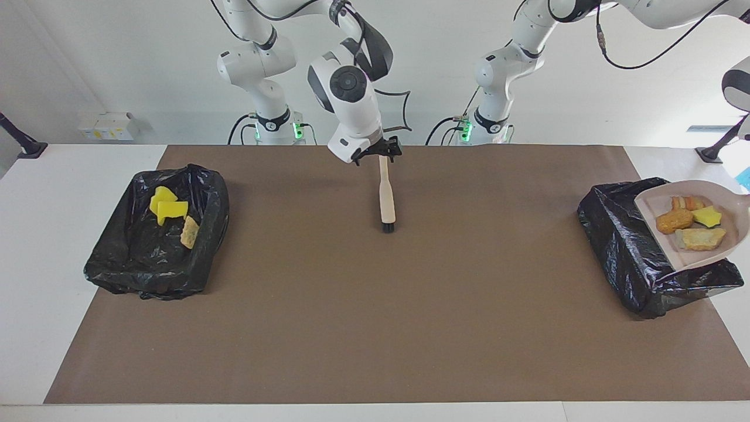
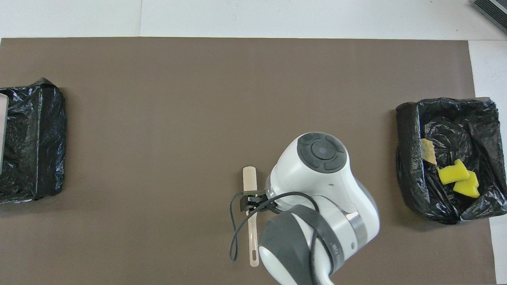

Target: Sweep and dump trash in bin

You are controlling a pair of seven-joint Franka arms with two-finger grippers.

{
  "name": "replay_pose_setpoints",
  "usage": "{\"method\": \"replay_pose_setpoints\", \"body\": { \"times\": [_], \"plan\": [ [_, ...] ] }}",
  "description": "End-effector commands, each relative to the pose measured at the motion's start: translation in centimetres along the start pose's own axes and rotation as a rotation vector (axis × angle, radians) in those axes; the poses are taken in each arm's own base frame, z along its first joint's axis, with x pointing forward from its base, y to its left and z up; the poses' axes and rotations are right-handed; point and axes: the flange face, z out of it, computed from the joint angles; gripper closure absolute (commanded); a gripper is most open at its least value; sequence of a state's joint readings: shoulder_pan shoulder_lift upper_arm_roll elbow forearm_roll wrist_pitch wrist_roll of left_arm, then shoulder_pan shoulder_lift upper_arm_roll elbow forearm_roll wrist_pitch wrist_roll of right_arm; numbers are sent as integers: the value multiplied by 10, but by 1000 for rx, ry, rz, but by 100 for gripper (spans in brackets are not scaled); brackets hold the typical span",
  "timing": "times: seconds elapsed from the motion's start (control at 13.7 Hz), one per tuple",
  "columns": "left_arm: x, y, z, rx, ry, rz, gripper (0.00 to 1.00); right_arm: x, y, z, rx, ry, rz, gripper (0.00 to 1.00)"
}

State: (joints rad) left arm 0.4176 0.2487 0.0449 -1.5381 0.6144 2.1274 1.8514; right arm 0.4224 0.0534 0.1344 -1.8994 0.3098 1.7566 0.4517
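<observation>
**Dustpan loaded over the bin, brush lying under the right hand**

You will find no brand or label to read. The grey band on the right arm [image 1: 375, 50] carries lettering, but it is too small to make out.

The facing view shows you the dustpan [image 1: 735, 234], tilted in the air over the black-bagged bin [image 1: 621, 234] at the left arm's end of the desk. Four pieces of trash [image 1: 691, 225] lie in it. Its handle runs out of the frame, so the left hand is out of both views, closed on that handle.

The overhead view shows only a pale sliver of the dustpan at the frame's edge. It does show the right hand [image 2: 253, 202] clearly, fingers spread wide and holding nothing. Directly beneath it the brush [image 1: 387, 199] lies flat, with the thin handle passing under the gap.

Well off to that hand's side, a second bagged bin [image 1: 117, 258] holds yellow sponge chunks [image 1: 167, 208] and a bread bit [image 1: 189, 232].

A brown mat [image 1: 375, 322] covers the white desk [image 1: 35, 234]. The wall is plain white, with small white boxes [image 1: 108, 125] on the desk against it.
</observation>
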Motion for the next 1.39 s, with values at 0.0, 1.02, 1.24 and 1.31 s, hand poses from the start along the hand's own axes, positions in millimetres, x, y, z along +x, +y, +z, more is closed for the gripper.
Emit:
{"method": "replay_pose_setpoints", "body": {
  "times": [0.0,1.02,1.24,1.31],
  "plan": [
    [-2,-1,-2,-5,-107,-10,100,6,33,-52,24,-4,-51,0],
    [30,-21,-121,2,-468,131,100,2,228,-207,-175,309,168,0],
    [31,-23,-129,19,-498,119,100,7,290,-229,-181,318,96,0],
    [34,-24,-129,22,-481,118,100,5,311,-231,-183,315,101,0]
  ]
}}
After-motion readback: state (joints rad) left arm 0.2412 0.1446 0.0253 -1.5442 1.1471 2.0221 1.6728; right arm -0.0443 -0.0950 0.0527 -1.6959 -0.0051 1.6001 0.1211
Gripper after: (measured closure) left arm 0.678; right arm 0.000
